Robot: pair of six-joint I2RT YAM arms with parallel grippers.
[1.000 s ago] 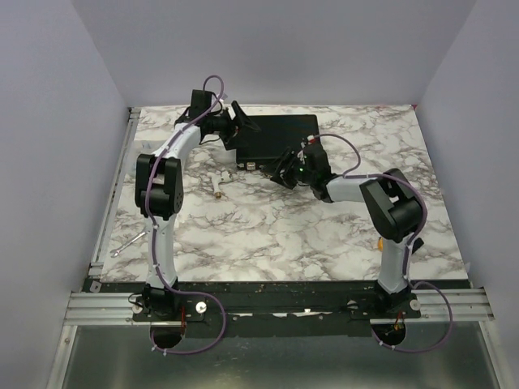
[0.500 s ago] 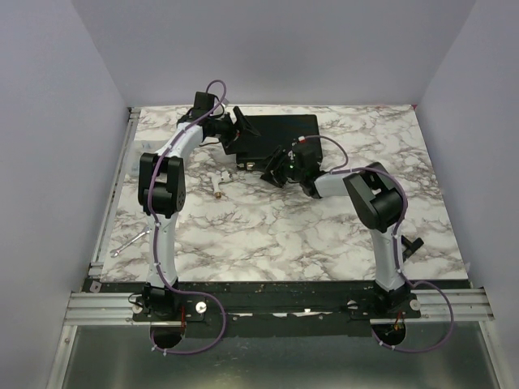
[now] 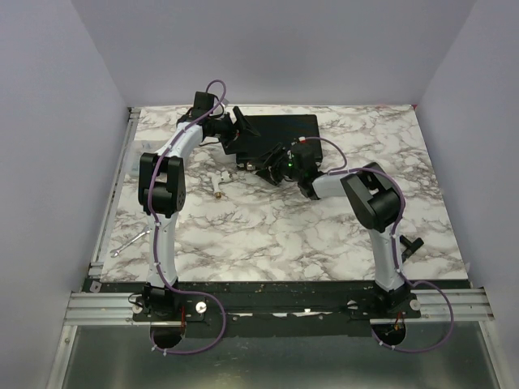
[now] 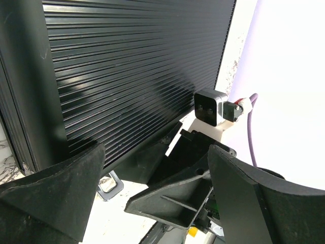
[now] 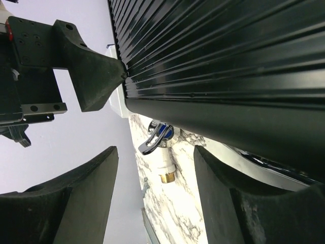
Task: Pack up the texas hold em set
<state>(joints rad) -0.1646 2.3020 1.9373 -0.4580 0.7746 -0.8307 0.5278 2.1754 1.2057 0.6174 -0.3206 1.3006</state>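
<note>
The texas hold em set's black ribbed case (image 3: 282, 132) lies shut at the back middle of the table. Its chips, cards and discs are hidden. My left gripper (image 3: 236, 134) stands open at the case's left side, one finger touching the lid's corner in the right wrist view. In the left wrist view the left gripper (image 4: 155, 152) frames the ribbed lid (image 4: 127, 66) and a silver latch (image 4: 109, 184). My right gripper (image 3: 272, 167) is open at the case's front edge. In its own view the right gripper (image 5: 155, 152) holds nothing, with the case (image 5: 218, 61) just above its fingers.
A small white valve with a blue lever and brass end (image 3: 217, 182) (image 5: 163, 152) lies on the marble left of the case's front. A thin metal tool (image 3: 130, 241) rests near the left edge. A small black object (image 3: 409, 245) sits by the right arm.
My right gripper has slid left along the case's front edge, its elbow folding in. The left gripper shifted slightly at the case's left side. Both stayed open.
</note>
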